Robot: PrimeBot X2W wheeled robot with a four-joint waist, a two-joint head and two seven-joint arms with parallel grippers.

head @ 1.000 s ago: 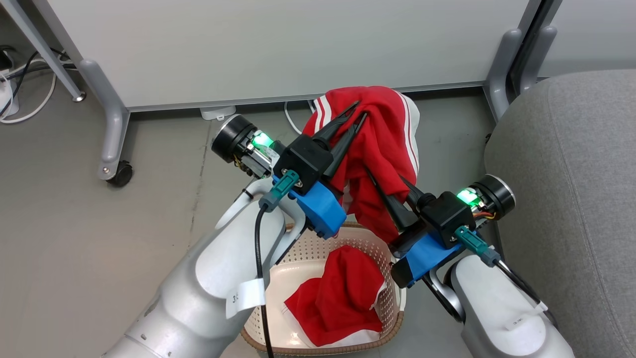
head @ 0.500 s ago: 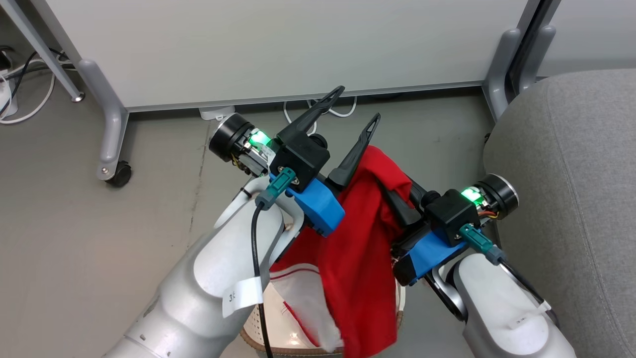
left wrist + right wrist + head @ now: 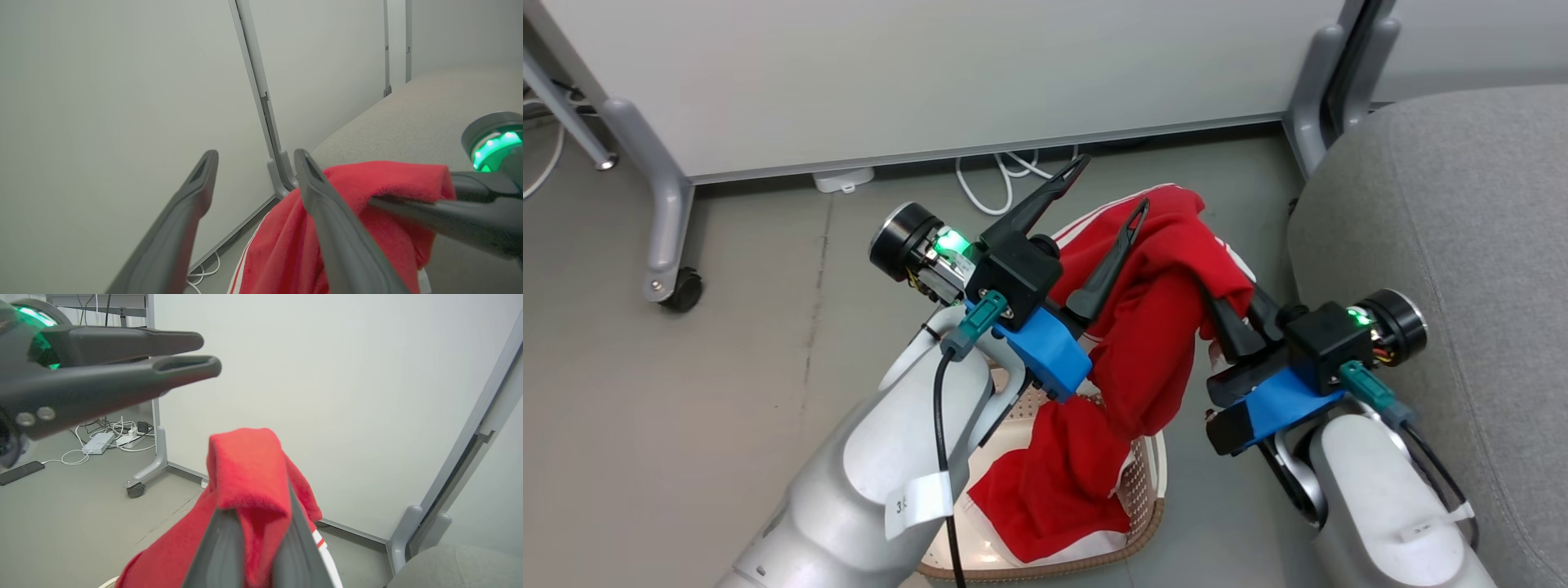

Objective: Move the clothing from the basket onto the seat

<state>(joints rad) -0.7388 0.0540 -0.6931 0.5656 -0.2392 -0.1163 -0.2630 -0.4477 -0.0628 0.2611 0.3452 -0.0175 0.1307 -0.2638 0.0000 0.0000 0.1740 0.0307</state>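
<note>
One red piece of clothing (image 3: 1168,269) with white stripes hangs from my right gripper (image 3: 1235,314), which is shut on a fold of it (image 3: 245,477). Its lower end trails into the basket (image 3: 1147,490), where more red clothing (image 3: 1045,498) with white edging lies. My left gripper (image 3: 1112,181) stands open just left of the held garment, its right finger (image 3: 322,204) against the cloth and nothing between the fingers. The grey seat (image 3: 1462,188) lies to the right of my right arm.
A white partition panel (image 3: 931,73) on grey legs stands behind the basket, with a castor (image 3: 680,287) at the left. White cables (image 3: 1005,175) lie under it. A power strip (image 3: 98,443) and a phone (image 3: 20,472) rest on the floor.
My left gripper opened and let go of the garment, which dropped and now hangs from the right gripper alone. The camera has shifted to the right.
</note>
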